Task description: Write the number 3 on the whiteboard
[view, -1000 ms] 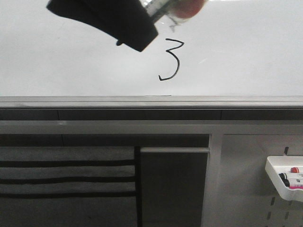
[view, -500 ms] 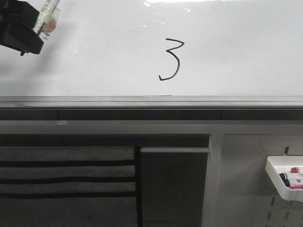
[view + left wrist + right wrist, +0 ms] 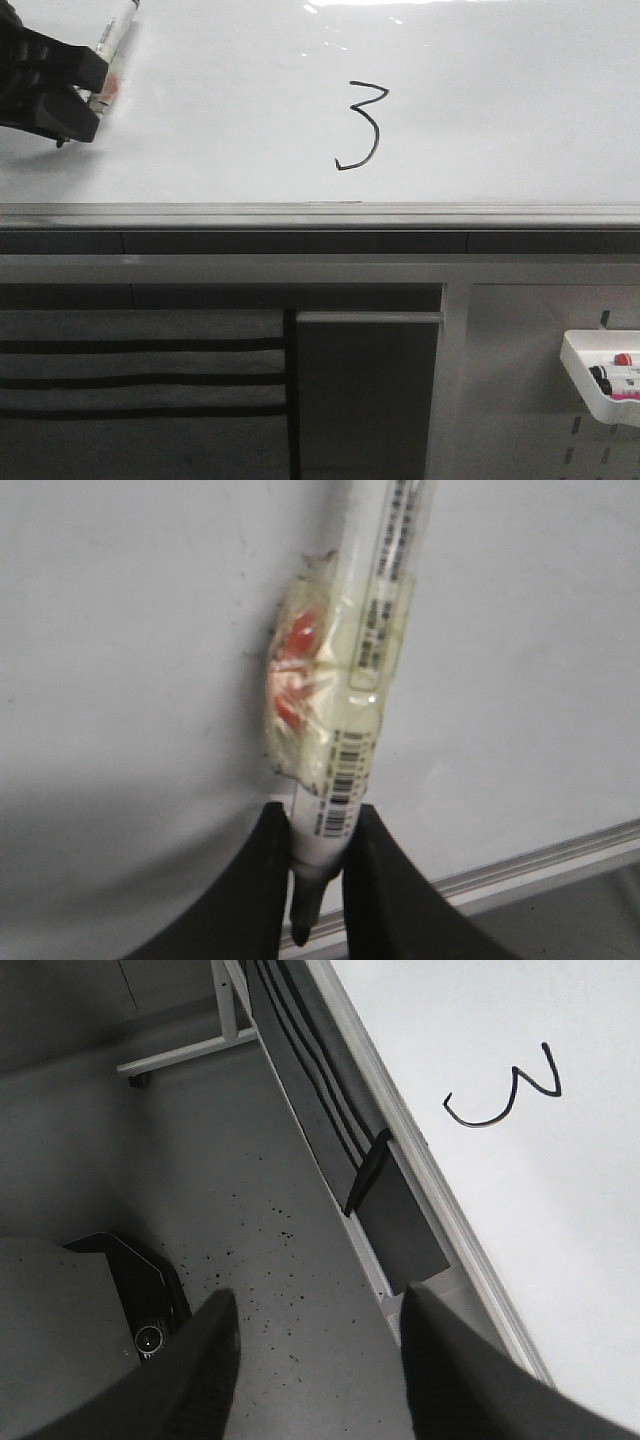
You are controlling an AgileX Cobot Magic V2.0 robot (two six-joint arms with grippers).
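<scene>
A thin black number 3 (image 3: 362,126) with a hooked lower tail is drawn on the glossy whiteboard (image 3: 500,110); the right wrist view shows the number 3 (image 3: 505,1092) as well. At the far left edge of the front view my left gripper (image 3: 88,95) is shut on a white marker (image 3: 111,45). In the left wrist view the marker (image 3: 365,670) has a taped red lump on its barrel, and its dark tip pokes out between the black fingers (image 3: 385,880). My right gripper (image 3: 318,1332) is open and holds nothing, away from the board over the floor.
A grey metal ledge (image 3: 320,215) runs along the board's lower edge. Below are a dark striped panel (image 3: 140,380) and a grey perforated panel with a white tray (image 3: 600,378) of small items. A table frame leg (image 3: 190,1050) and a black device (image 3: 140,1290) are on the floor.
My left gripper with the marker has swept from just left of the 3 to the far left edge of the board and dipped slightly lower. The 3 is unchanged.
</scene>
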